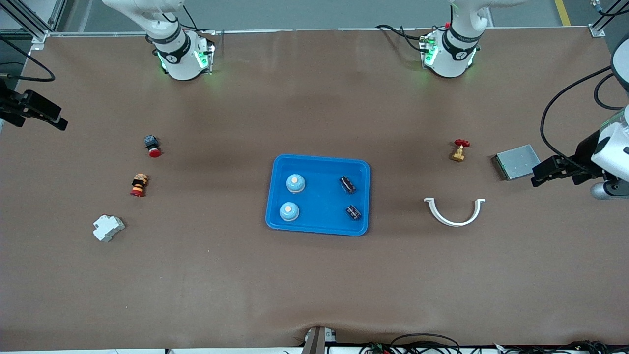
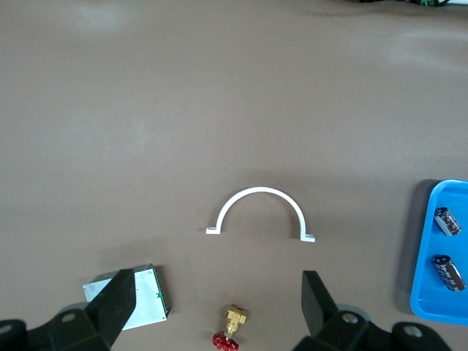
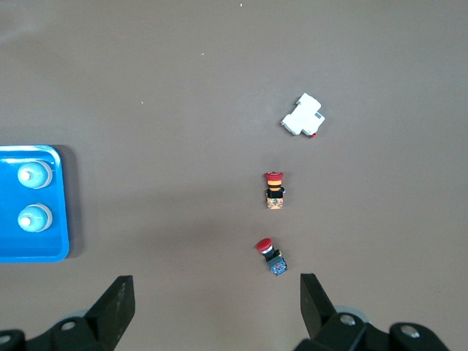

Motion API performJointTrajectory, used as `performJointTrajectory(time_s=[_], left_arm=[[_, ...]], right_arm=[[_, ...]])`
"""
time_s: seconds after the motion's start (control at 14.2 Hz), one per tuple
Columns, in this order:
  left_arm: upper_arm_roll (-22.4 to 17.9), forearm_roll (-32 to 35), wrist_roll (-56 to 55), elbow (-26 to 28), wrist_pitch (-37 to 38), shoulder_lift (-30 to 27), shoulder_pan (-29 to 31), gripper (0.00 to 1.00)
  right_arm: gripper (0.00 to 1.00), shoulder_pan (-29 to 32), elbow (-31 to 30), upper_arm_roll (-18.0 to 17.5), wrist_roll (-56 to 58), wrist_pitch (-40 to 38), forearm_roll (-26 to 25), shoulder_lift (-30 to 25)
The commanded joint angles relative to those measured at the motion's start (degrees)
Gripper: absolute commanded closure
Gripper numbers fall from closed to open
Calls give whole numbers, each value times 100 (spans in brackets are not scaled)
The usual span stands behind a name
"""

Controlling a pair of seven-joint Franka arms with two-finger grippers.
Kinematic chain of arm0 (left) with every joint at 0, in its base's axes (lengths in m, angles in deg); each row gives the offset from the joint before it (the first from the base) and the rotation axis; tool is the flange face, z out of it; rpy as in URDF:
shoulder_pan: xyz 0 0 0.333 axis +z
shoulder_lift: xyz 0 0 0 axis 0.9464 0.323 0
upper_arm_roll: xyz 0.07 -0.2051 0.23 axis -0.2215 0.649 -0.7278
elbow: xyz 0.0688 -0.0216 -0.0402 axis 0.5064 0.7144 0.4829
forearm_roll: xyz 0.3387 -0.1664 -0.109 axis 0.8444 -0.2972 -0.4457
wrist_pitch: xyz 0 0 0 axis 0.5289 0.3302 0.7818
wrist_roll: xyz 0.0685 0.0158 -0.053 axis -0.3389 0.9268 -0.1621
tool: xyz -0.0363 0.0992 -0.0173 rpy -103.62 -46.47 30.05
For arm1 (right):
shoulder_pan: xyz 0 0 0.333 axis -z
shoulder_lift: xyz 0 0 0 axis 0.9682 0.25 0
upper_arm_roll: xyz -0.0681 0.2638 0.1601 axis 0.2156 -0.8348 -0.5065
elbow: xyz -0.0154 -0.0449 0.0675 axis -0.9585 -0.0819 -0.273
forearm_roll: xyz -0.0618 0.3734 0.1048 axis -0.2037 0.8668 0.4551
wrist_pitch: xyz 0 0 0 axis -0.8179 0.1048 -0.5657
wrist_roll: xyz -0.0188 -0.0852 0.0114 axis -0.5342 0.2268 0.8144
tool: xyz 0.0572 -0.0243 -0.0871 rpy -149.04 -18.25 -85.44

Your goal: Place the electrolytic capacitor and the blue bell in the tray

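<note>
The bright blue tray [image 1: 322, 206] lies mid-table. In it stand two blue bells [image 1: 295, 183] [image 1: 289, 211] toward the right arm's end, and two black electrolytic capacitors [image 1: 348, 184] [image 1: 353, 212] lie toward the left arm's end. The left wrist view shows the tray's edge [image 2: 431, 292] with both capacitors [image 2: 447, 221] [image 2: 448, 271]. The right wrist view shows the tray [image 3: 29, 248] with both bells [image 3: 34, 175] [image 3: 34, 218]. My left gripper [image 1: 538, 174] [image 2: 219, 307] is open and empty, up over the left arm's end. My right gripper [image 1: 59, 120] [image 3: 216, 307] is open and empty, up over the right arm's end.
Toward the left arm's end lie a brass valve with a red handle [image 1: 460, 150], a small grey metal plate [image 1: 516, 162] and a white half-ring clamp [image 1: 454, 214]. Toward the right arm's end lie two red push buttons [image 1: 152, 145] [image 1: 139, 185] and a white breaker [image 1: 108, 228].
</note>
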Motion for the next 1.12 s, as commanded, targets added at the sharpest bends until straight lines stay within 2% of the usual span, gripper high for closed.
performJointTrajectory(time_s=[0.0, 1.05], left_arm=[[363, 130, -38, -80, 62, 3, 265, 0], [398, 157, -161, -167, 140, 39, 299, 0]], right_arm=[[0, -34, 68, -32, 146, 46, -111, 46], [0, -26, 59, -32, 454, 55, -93, 55]])
